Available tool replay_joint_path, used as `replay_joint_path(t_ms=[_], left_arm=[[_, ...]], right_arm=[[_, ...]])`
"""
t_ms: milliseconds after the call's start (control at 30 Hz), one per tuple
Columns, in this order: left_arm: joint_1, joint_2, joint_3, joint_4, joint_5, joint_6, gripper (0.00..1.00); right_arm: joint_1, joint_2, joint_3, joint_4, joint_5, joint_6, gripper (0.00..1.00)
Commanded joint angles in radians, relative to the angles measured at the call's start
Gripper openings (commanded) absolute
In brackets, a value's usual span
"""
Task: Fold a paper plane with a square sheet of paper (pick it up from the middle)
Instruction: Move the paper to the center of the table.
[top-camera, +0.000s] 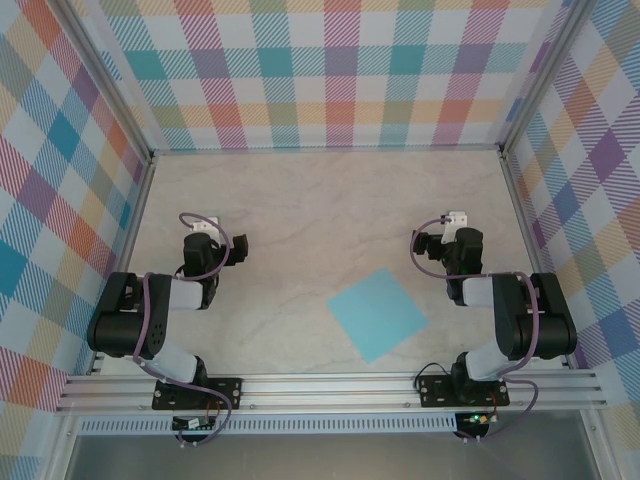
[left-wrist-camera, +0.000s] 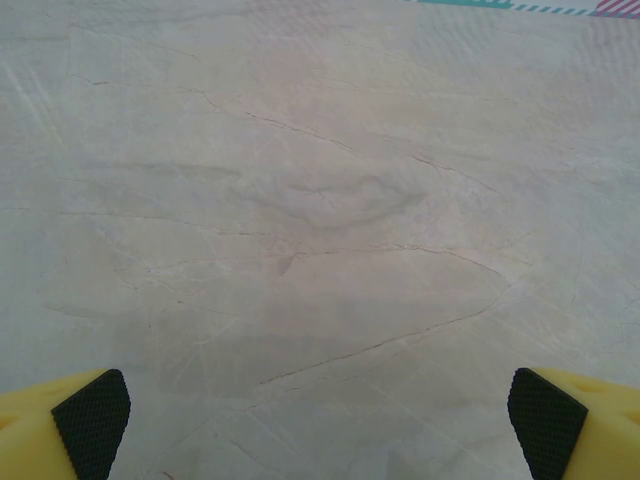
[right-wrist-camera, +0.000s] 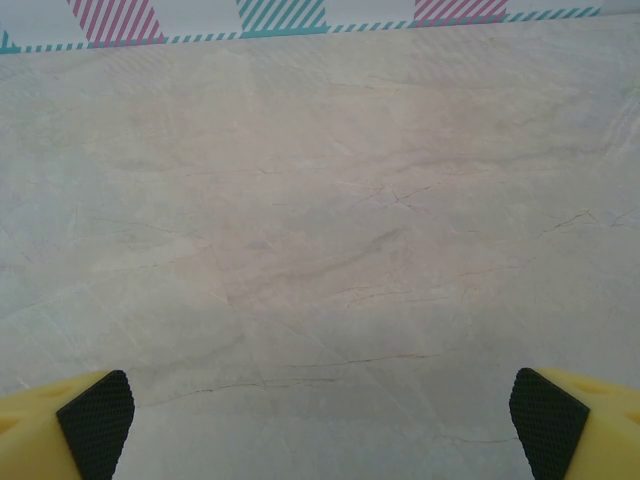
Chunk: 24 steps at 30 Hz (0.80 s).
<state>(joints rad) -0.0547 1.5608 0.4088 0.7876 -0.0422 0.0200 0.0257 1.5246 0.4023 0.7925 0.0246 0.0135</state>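
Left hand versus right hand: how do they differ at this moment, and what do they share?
The right hand sits nearer the square sheet of paper, which lies right of centre; the left hand is farther from it. The right hand's camera catches striped wall along its whole top edge; the left hand's, a sliver at one corner. Both are open and empty, with black-padded yellow fingers.

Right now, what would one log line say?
paper sheet: flat, unfolded, untouched | left claw: open, empty | right claw: open, empty
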Motion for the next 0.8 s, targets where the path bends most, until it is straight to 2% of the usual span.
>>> replay_joint_path(t_ms=[0,433,500,600,767], left_arm=[[-0.002,0.007,0.016,0.015,0.003,0.014,1.00],[-0.003,-0.003,0.016,0.012,-0.007,0.011,1.00],[-0.002,-0.037,0.020,-0.022,-0.024,0.003,1.00],[-0.003,-0.131,0.043,-0.152,-0.046,-0.013,1.00],[-0.003,-0.277,0.133,-0.454,-0.063,-0.112,1.00]], right_arm=[[-0.004,0.003,0.013,0.012,-0.018,-0.009,1.00],[-0.006,-0.012,0.020,-0.008,-0.019,-0.012,1.00],[-0.006,-0.066,0.051,-0.118,0.001,-0.005,1.00],[-0.006,-0.177,0.157,-0.415,0.078,0.075,1.00],[-0.004,-0.293,0.313,-0.842,0.056,0.361,1.00]])
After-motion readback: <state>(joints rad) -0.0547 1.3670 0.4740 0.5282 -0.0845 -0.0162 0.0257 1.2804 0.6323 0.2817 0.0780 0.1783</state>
